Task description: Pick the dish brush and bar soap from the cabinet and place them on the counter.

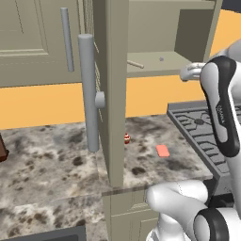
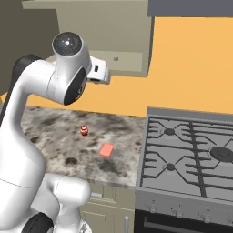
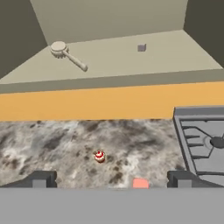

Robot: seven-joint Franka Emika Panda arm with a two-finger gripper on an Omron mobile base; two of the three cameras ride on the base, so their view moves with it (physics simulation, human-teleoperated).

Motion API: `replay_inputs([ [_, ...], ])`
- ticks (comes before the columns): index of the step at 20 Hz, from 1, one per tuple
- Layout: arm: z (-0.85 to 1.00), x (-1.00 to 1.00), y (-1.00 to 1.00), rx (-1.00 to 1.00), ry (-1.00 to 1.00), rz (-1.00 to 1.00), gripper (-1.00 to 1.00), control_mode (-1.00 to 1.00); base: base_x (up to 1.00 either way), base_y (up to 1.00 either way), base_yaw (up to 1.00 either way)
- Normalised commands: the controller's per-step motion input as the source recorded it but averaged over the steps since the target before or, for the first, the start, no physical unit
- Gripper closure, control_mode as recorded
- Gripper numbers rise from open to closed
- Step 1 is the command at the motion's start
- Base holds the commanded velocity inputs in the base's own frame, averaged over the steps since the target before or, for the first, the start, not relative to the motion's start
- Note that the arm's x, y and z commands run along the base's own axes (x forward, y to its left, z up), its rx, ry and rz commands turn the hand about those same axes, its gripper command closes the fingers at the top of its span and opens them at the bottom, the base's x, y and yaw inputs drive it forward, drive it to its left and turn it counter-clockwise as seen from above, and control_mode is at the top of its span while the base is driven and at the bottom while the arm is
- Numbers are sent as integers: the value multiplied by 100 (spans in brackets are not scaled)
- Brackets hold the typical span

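Lying at ten o'clock in the cabinet (image 3: 131, 26), the brush (image 3: 66, 54) faces the gripper's (image 3: 111, 179) wide-spread jaws; soap (image 3: 140, 183) rests on the counter (image 3: 52, 140).

A bright orange wall (image 2: 191, 63) runs behind a mottled grey-brown stone worktop (image 2: 54, 132). Beside it sits a dark grey gas stove (image 2: 191, 154) with black grates. Taupe base cabinets (image 1: 124, 212) stand beneath.

One dish brush (image 3: 66, 54) and one small grey cube (image 3: 141, 47) inside the cabinet (image 3: 109, 26); below it, one bar soap (image 2: 107, 149) and one red-and-white round object (image 2: 84, 131).
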Motion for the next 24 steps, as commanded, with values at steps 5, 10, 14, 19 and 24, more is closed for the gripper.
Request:
replay_inputs([
  [5, 1, 14, 28, 7, -8, 0, -100, -100, 0, 0, 0],
  [10, 5, 22, 38, 4, -9, 0, -100, -100, 0, 0, 0],
  [14, 24, 15, 10, 2, -12, 0, -100, -100, 0, 0, 0],
  [19, 23, 27, 5, 4, -8, 2, -100, -100, 0, 0, 0],
  [24, 1, 43, 18, 1, 0, 5, -100, -100, 0, 0, 0],
])
